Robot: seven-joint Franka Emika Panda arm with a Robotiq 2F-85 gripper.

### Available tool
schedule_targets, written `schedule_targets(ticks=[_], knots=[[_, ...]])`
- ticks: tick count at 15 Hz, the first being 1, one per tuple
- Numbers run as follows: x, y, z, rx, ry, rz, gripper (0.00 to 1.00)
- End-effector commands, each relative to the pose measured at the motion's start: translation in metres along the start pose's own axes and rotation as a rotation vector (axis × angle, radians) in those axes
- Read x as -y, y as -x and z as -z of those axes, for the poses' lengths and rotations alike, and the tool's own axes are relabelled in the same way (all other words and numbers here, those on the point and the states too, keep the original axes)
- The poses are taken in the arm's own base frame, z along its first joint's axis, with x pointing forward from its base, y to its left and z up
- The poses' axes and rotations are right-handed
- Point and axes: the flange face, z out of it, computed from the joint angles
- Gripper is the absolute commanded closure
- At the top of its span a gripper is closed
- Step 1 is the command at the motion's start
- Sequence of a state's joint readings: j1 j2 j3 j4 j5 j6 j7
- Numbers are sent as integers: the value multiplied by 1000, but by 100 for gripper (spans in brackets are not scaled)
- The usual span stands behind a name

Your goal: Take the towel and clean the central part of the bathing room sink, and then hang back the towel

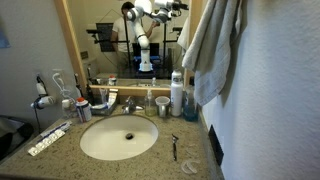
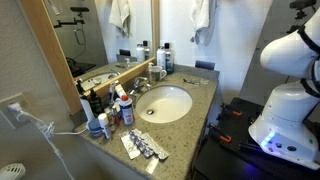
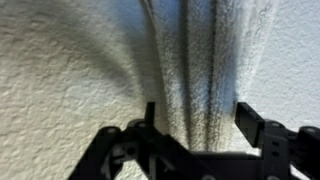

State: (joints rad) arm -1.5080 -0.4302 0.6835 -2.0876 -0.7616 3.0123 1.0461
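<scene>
The towel [image 1: 213, 48] is pale grey-white and hangs in folds on the wall, above the counter's corner. It also shows in an exterior view [image 2: 203, 18]. In the wrist view the towel [image 3: 200, 55] fills the middle as a bunch of vertical folds against the textured wall. My gripper [image 3: 197, 112] is open, with one finger on each side of the folds. I cannot tell whether the fingers touch the cloth. The oval off-white sink [image 1: 118, 138] lies in the speckled granite counter, empty, and shows in both exterior views [image 2: 165, 103].
A faucet [image 1: 130, 100], a tall bottle [image 1: 177, 95] and a cup [image 1: 162, 105] stand behind the basin. A razor [image 1: 175, 147] and a flat pack [image 1: 50, 138] lie on the counter. Bottles [image 2: 125, 108] crowd one end. The robot base [image 2: 285, 110] stands beside the counter.
</scene>
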Motion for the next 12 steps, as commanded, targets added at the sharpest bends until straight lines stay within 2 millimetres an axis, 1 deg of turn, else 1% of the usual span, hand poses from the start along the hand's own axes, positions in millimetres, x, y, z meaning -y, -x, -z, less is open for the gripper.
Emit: schedule_targets(ticks=[1,7,10,12], knots=[[2,-4,1,10,14,-3,0],[12,-2,10,12,-10,7,0],[20,1,20,11,-24,23,0],[26,6,30,14,-13,57,0]])
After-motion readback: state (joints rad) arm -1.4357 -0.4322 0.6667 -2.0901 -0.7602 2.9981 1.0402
